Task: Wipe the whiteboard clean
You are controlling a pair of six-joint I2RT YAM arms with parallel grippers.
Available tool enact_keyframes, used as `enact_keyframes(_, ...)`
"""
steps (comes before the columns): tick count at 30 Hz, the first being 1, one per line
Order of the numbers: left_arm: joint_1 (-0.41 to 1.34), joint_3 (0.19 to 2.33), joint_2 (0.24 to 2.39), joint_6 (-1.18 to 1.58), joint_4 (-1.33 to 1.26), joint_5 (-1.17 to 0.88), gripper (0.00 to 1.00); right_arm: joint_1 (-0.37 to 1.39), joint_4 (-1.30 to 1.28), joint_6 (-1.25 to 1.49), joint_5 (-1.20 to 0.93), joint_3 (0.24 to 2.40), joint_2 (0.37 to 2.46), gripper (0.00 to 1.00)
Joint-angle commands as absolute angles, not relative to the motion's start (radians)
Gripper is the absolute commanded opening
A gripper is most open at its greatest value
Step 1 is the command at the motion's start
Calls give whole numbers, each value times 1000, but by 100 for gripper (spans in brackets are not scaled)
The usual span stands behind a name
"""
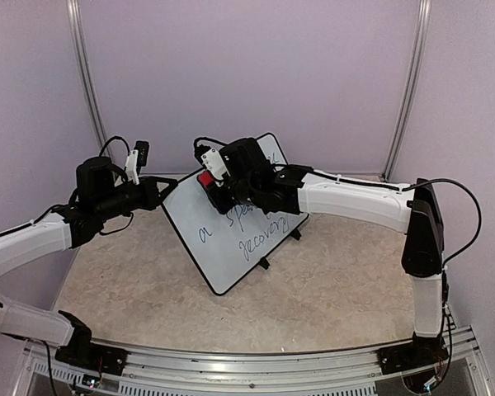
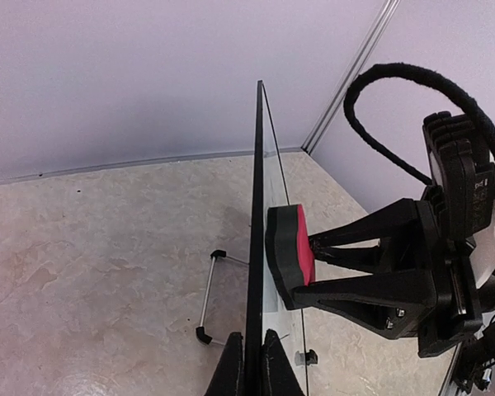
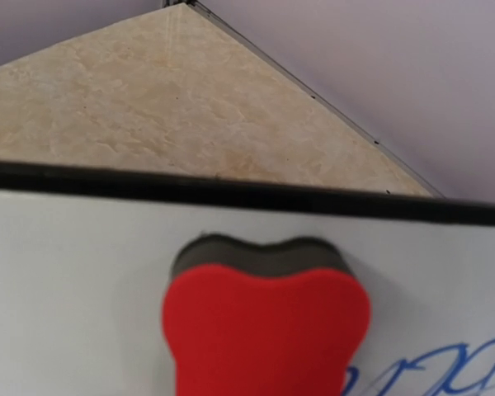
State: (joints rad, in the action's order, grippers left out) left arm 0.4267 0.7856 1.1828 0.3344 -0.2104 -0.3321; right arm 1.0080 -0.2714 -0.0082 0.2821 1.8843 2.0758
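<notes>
Bare tabletop (image 1: 330, 280) round whiteboard (image 1: 219, 268); L tool (image 2: 252, 367) pinches edge, R tool (image 2: 318, 268) grips eraser (image 3: 264, 330) nr rim.

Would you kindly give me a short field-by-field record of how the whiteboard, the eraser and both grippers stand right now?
whiteboard: propped at a tilt on the table
writing: handwritten words across the middle, not yet wiped
eraser: red with a dark felt layer, felt side against the board near its upper rim
left gripper: shut on the board's edge, steadying it
right gripper: shut on the eraser, pressing it to the board
</notes>
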Motion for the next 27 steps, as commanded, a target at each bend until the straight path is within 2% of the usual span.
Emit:
enact_keyframes(1, 440, 806, 1157, 308, -302, -399, 0, 992, -298, -14, 299, 1844, 2108, 27)
enact_keyframes(8, 439, 806, 1158, 313, -308, -408, 0, 992, -261, -3, 278, 1649, 2027, 26)
enact_keyframes(13, 439, 807, 1158, 313, -310, -408, 0, 992, -249, 27, 265, 1611, 2009, 26)
enact_keyframes(27, 441, 806, 1149, 301, -304, -401, 0, 969, -371, -11, 181, 1965, 2145, 27)
